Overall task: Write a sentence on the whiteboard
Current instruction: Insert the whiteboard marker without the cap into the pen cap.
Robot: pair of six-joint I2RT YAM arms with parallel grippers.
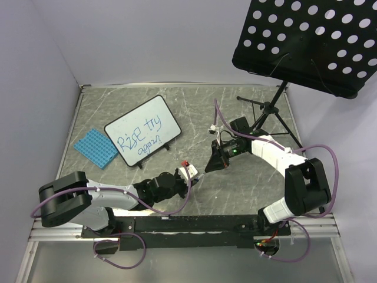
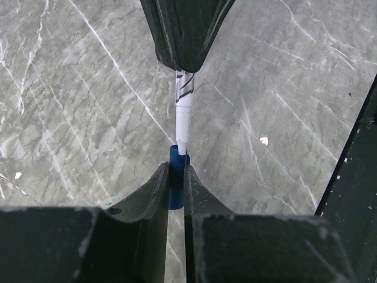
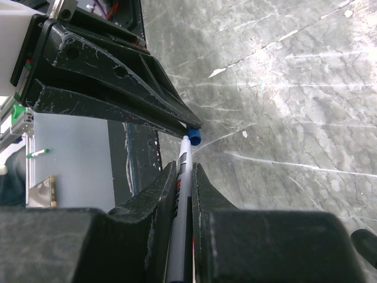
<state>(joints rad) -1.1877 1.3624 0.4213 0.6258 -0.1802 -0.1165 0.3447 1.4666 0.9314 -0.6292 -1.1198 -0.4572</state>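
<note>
Small white rectangular whiteboard with a thin black frame, written on, towards the far left corner of the grey marbled surface.

A blue studded plastic plate lies by the left edge, just beside the whiteboard, which sits turned at an angle on small black feet. It bears the blue handwritten sentence in two slanted lines, "Rise try" over "again", the last letters hard to read. Near the middle of the surface, the left gripper is pinched on a blue marker cap, mostly hidden between its fingers. The right gripper is clamped on a slim white marker pen, whose tip sits at the cap's mouth. A black perforated metal music stand, cut off by the picture's top and right edges, overhangs the far right corner.
</note>
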